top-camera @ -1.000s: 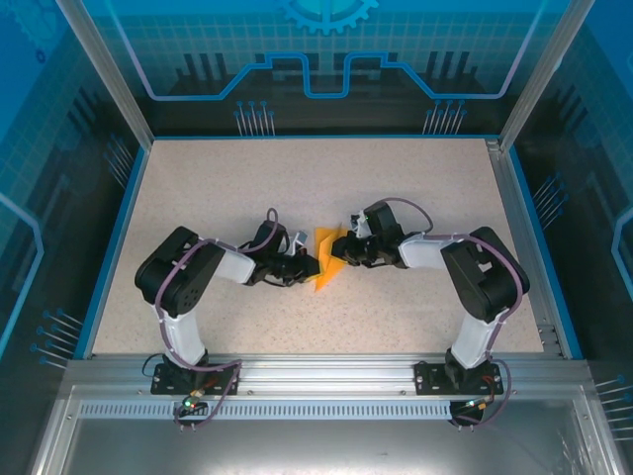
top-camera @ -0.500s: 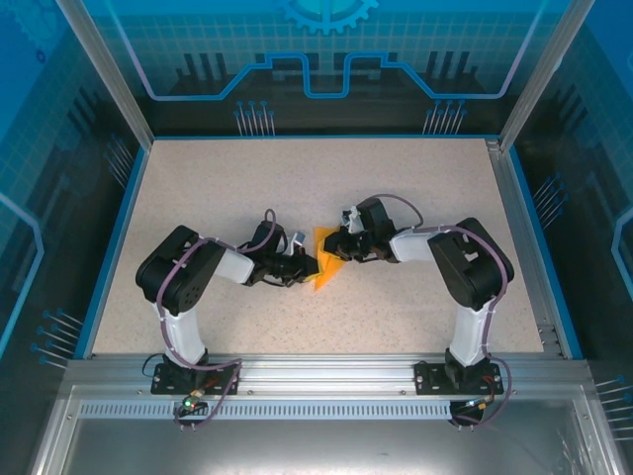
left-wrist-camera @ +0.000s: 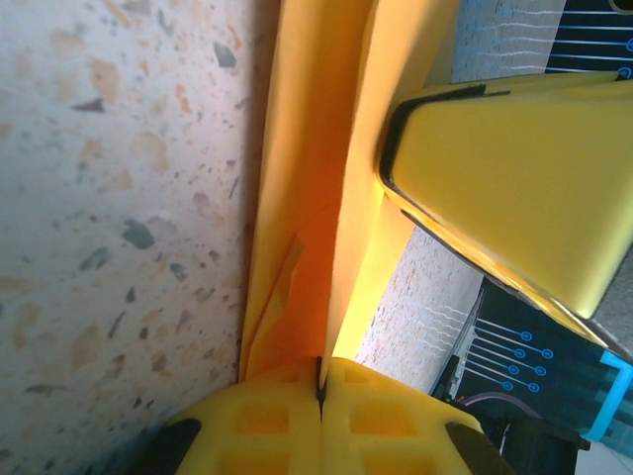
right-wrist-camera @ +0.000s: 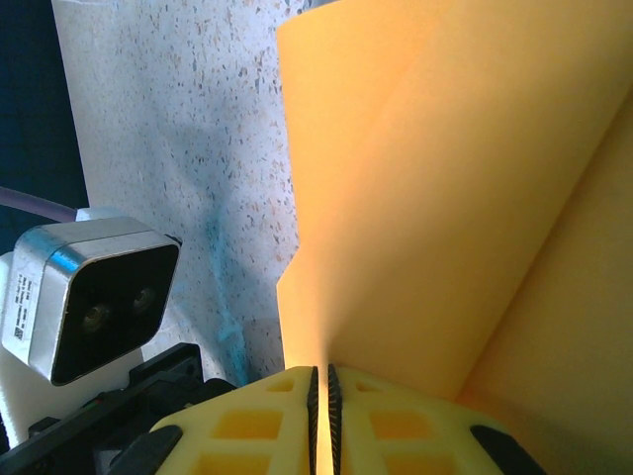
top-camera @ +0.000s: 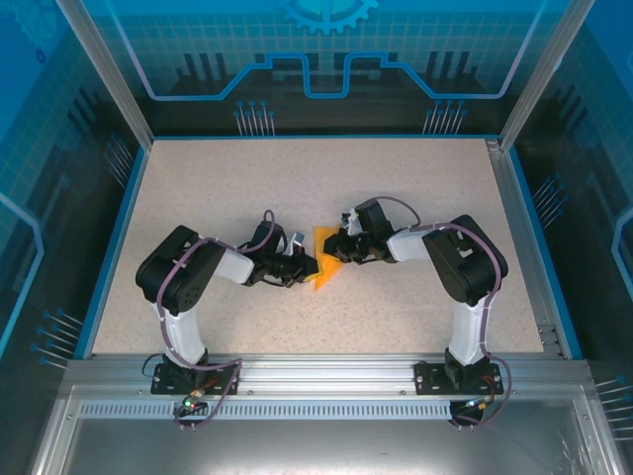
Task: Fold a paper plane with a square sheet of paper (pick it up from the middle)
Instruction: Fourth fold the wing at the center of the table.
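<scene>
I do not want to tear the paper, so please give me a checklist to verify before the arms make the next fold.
1. Left gripper shut on the paper: ok.
2. Right gripper shut on the paper: ok.
3. Grippers apart from each other: ok, a gap shows between them.
4. Paper off the table: cannot tell.
5. Folded layers aligned: cannot tell.

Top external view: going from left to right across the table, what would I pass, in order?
left arm → left fingers, shut on the paper → orange paper → right fingers, also shut on it → right arm
</scene>
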`<state>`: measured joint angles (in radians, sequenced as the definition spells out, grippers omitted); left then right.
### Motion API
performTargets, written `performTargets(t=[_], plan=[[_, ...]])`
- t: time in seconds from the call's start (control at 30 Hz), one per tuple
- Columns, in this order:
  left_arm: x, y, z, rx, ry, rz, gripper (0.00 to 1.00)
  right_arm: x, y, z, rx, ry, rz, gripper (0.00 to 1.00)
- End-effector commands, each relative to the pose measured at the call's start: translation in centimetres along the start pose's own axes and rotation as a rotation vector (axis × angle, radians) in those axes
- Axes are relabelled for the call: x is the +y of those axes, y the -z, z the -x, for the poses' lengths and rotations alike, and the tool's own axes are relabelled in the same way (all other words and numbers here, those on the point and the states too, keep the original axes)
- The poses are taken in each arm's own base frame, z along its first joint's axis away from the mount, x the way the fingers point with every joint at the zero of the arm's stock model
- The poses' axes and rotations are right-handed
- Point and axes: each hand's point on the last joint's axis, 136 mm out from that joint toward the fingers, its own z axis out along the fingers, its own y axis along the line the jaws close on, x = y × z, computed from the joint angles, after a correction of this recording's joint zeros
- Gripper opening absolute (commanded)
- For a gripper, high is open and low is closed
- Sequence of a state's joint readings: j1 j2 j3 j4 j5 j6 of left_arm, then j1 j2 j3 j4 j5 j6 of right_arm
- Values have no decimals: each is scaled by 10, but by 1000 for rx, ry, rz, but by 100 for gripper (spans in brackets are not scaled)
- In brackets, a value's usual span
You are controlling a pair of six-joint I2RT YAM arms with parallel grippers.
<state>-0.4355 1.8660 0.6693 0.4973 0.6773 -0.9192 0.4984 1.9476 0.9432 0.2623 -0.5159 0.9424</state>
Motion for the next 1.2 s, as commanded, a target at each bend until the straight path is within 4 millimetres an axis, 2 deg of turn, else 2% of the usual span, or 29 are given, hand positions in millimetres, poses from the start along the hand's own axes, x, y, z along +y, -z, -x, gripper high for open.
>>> performTargets(t=[0.0,0.3,0.47,0.57,0.67,0.8,1.0,1.17], plan=[[11,1,-1,8,55,27,5,-6,-5,0,14,-12,-22,14],[18,0,-3,17,75,52,7,-18,-10,-3,27,-33,-50,14],[22,3,-5,12,77,87,19,-26,-12,-7,46,-49,-77,15],[23,7,-7,8,66,112,22,-29,-12,-10,55,-51,-81,15],[24,9,-10,13,55,139,21,-29,-12,-12,59,-50,-79,15],[30,11,-11,7,64,187,14,-25,-11,-11,62,-47,-69,15],[33,10,-11,11,73,199,8,-21,-11,-11,68,-40,-54,15],[45,11,-15,5,109,239,5,-5,-5,-6,55,-11,-19,17]])
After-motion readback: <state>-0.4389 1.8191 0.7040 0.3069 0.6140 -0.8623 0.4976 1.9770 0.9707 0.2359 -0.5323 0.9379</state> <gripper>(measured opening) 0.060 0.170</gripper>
